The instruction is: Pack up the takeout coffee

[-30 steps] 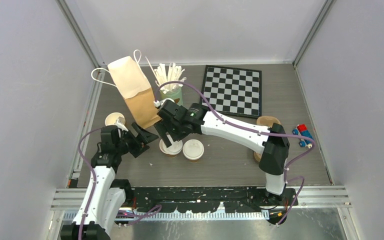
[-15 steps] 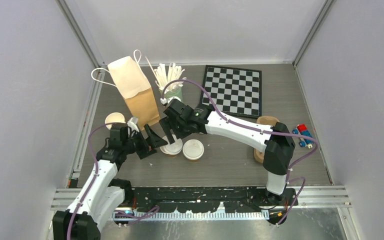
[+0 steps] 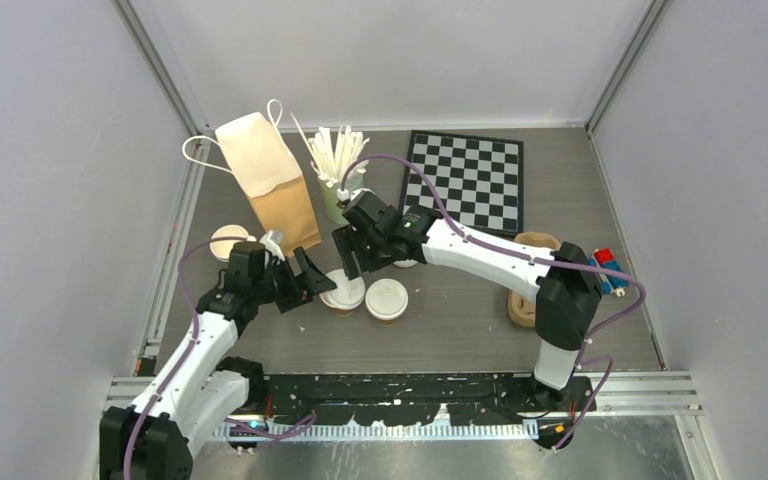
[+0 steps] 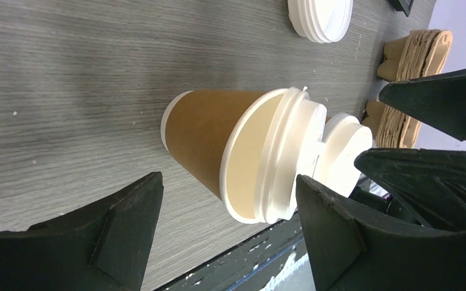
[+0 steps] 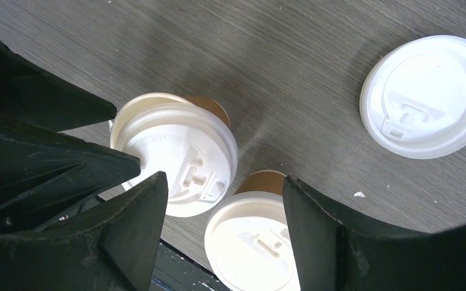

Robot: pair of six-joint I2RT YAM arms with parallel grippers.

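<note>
We line up on the first cup [image 3: 343, 293], its lid [image 4: 291, 157] crooked

Our left gripper [image 4: 227, 182] is spread wide on both sides of the first cup, maybe to steady it. Our right gripper [image 5: 224, 182] hangs above, spread wide too. The second cup [image 3: 387, 299] stands just beside, so room is tight there.

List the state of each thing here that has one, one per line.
left cup, upright, lid crooked, rim partly uncovered
right cup, upright, lid on
spare lid, lying loose, on no cup
left pincer, open, straddling the left cup
right pincer, open, empty, above both cups
paper bag, standing
</note>
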